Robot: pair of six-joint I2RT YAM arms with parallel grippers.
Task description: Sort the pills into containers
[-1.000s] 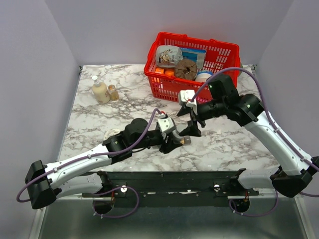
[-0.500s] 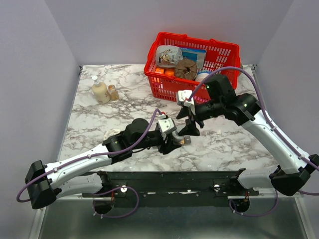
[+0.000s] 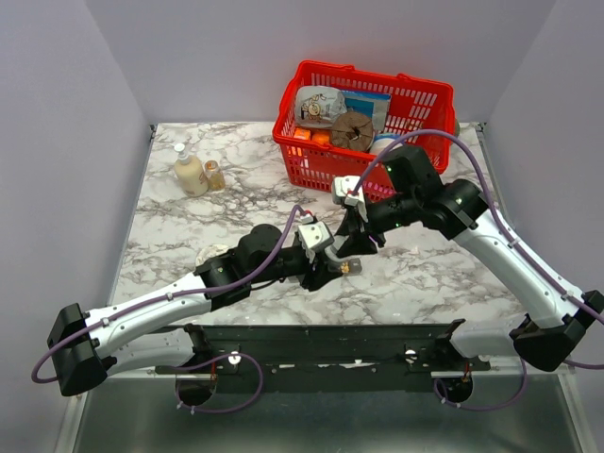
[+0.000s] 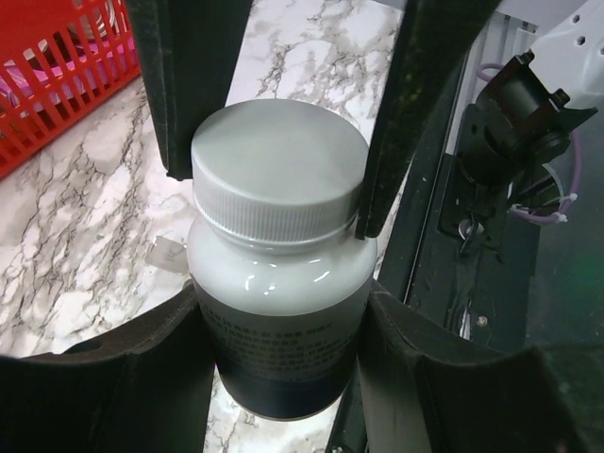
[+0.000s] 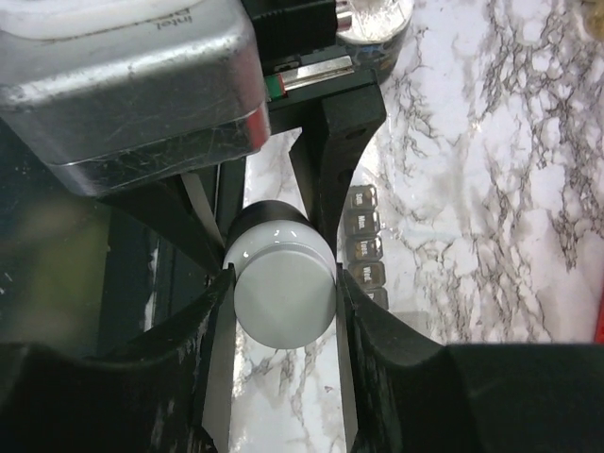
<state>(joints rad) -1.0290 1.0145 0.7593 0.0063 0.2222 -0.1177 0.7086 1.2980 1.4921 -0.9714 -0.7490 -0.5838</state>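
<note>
A white pill bottle (image 4: 278, 283) with a dark label band is held off the marble, my left gripper (image 4: 283, 330) shut on its body. My right gripper (image 5: 283, 283) comes from the far side, and both its fingers (image 4: 425, 94) press the bottle's ribbed white cap (image 5: 283, 311). In the top view the two grippers (image 3: 330, 260) (image 3: 354, 241) meet at the table's middle. The containers (image 5: 364, 247), a dark strip of small labelled compartments, lie on the marble just beyond the bottle. No pills show.
A red mesh basket (image 3: 311, 156) full of goods stands at the back right. Two small bottles (image 3: 190, 172) (image 3: 214, 175) stand at the back left. A silvery round tin (image 5: 377, 19) lies beyond the strip. A black rail (image 3: 321, 340) runs along the near edge.
My right gripper has closed its fingers onto the bottle's cap. The left arm has held still with the bottle.
</note>
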